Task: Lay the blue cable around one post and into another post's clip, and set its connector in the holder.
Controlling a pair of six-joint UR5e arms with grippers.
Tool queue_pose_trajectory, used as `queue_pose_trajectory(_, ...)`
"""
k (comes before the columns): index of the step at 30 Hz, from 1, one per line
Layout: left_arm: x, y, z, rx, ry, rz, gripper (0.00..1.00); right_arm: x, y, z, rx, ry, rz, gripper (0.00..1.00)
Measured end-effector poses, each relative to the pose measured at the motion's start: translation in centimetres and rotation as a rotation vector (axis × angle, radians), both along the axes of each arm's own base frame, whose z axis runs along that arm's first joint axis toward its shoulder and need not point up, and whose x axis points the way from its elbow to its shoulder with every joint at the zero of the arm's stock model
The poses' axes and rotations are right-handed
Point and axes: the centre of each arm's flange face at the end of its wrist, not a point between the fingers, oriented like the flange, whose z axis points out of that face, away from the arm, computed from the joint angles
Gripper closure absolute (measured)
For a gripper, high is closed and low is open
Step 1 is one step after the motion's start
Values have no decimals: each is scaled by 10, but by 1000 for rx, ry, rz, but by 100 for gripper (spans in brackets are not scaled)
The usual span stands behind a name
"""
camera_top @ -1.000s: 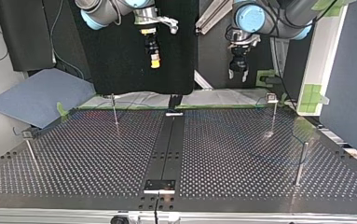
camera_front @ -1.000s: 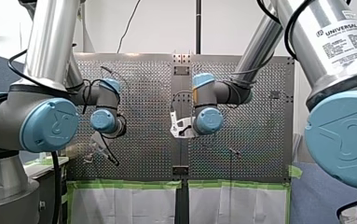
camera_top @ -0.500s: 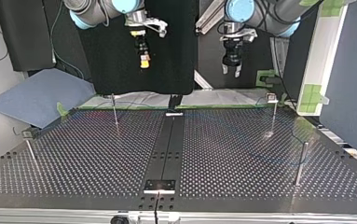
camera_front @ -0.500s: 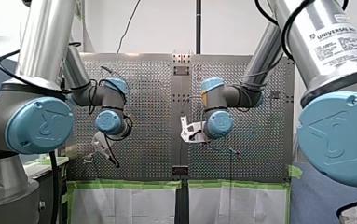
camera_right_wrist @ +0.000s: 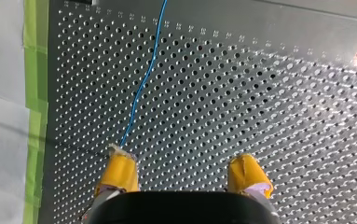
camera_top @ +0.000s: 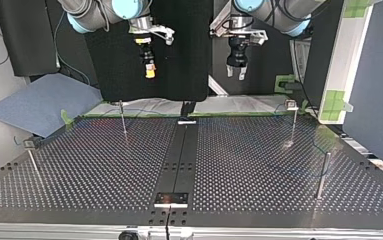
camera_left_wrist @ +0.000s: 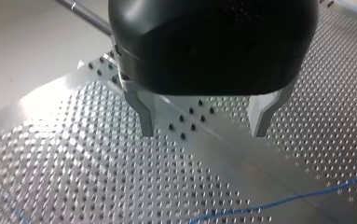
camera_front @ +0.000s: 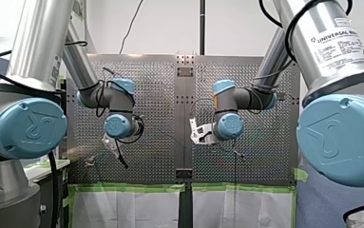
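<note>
The thin blue cable (camera_right_wrist: 141, 88) lies on the perforated table and runs in to an end just beside one yellow pad (camera_right_wrist: 118, 171) of my right gripper (camera_right_wrist: 181, 175). That gripper is open with nothing between its pads. In the top view my right gripper (camera_top: 150, 71) hangs high over the table's far edge. My left gripper (camera_top: 236, 73) hangs beside it, metal fingers (camera_left_wrist: 144, 115) apart and empty. A stretch of blue cable (camera_left_wrist: 285, 199) crosses the plate ahead of my left gripper (camera_left_wrist: 203, 133). I cannot make out the connector or the holder.
Thin posts stand on the table (camera_top: 259, 165): one at the far left (camera_top: 123, 119), one at the far right (camera_top: 293, 120), one at the right side (camera_top: 323, 175), one at the left side (camera_top: 32, 161). A black strip (camera_top: 181, 150) runs down the middle. Green tape (camera_right_wrist: 35, 88) edges the plate.
In the top view both grippers have shifted left. In the front view both wrists have moved right and a little lower.
</note>
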Motion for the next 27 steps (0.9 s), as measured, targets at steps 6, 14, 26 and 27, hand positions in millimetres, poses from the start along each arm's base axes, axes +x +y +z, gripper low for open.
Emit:
queue_pose_trajectory(6,-13,-17,2,47,-21,-52,0,6,5,1,-12,-9,23,2)
queue_pose_trajectory(14,-33,-33,1,120,-21,-95,0,15,11,4,-33,-20,65,2)
queue_pose_trajectory(26,-38,-23,-2,243,8,-18,0,28,21,11,-45,-38,127,2)
queue_pose_trajectory(27,-37,-23,-2,250,9,-11,0,29,22,12,-47,-39,129,2)
